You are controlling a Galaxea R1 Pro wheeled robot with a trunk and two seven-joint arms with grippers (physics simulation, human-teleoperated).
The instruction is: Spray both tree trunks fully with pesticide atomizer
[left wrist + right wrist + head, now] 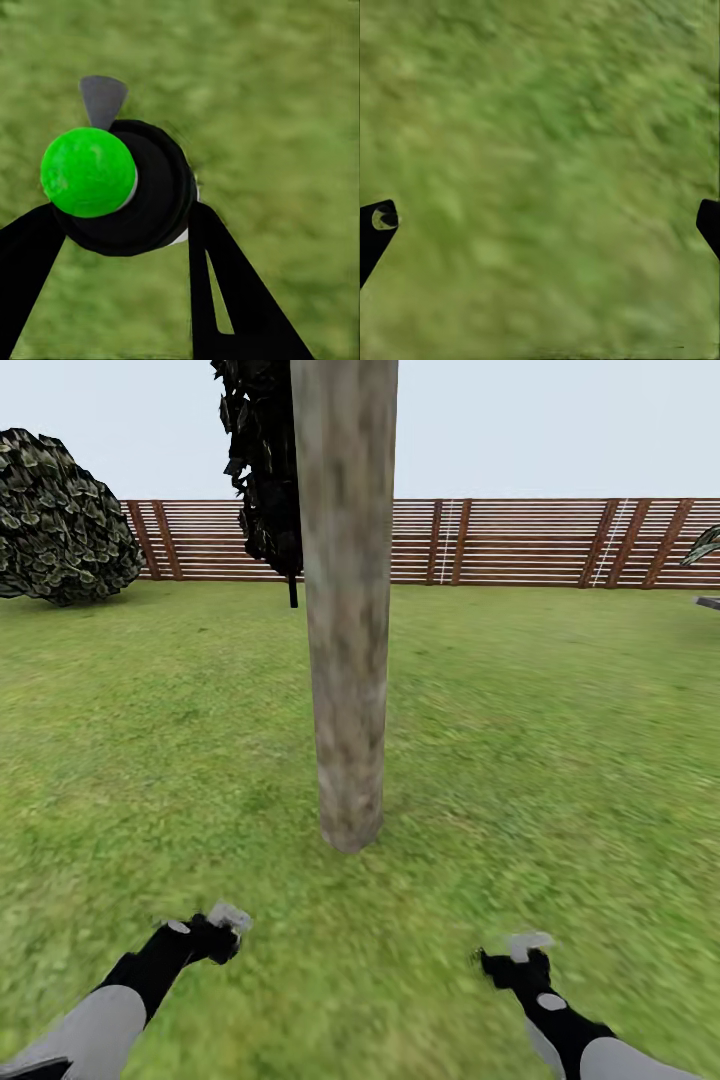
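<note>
Atomizer [142,195] between left end effector [120,225] fingers.

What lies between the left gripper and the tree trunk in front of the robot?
Only bare grass. In the head view, nothing stands on the lawn between the left gripper, which holds the atomizer, and the tree trunk.

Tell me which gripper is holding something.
The left gripper: its fingers clamp a round black bottle with a bright green cap. The right gripper is spread open over bare grass.
</note>
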